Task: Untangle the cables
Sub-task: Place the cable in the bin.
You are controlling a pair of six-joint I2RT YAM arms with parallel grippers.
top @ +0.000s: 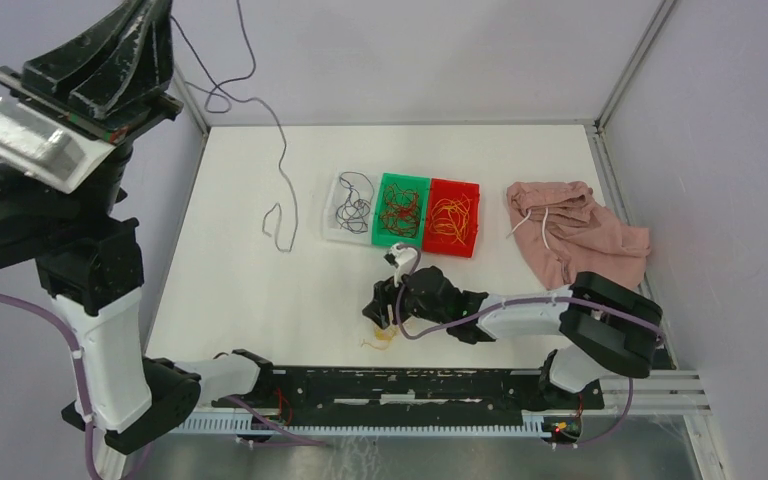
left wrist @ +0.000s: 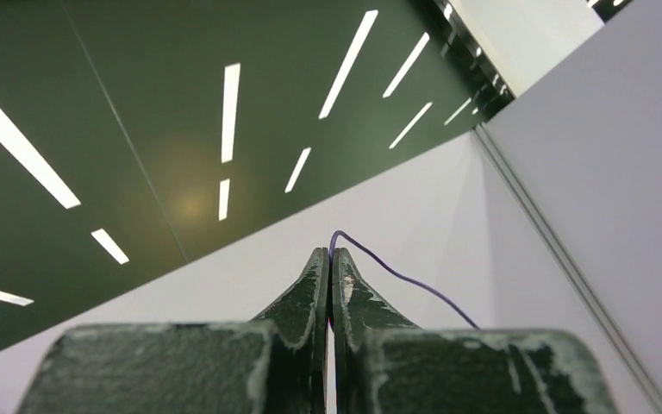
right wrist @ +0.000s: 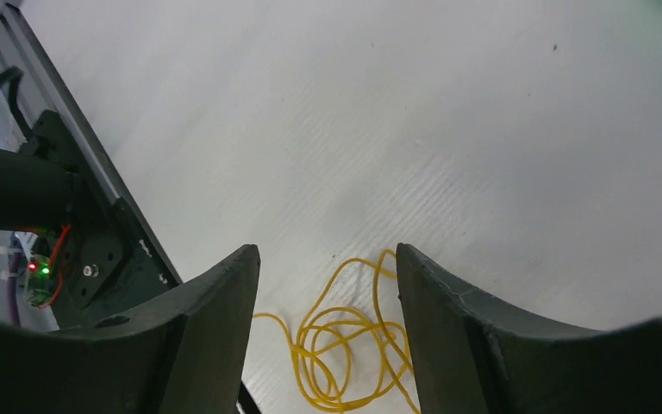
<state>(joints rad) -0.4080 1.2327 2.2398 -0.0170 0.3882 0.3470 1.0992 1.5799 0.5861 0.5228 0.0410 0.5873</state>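
Here our raised left claw (left wrist: 330, 259) clamps a purple cable (left wrist: 396, 276), presumably to hang it free; our right claw (right wrist: 327, 259), parted, straddles a yellow cable (right wrist: 345, 345).

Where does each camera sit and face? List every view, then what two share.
Top external: above, behind the bases, facing down at the table; left arm and right arm show.
Left wrist: raised high, facing the ceiling; shut left jaws pinch a purple cable.
Right wrist: low, facing the table; open right jaws frame a yellow cable clump.
Shared: top and right wrist both show that clump.
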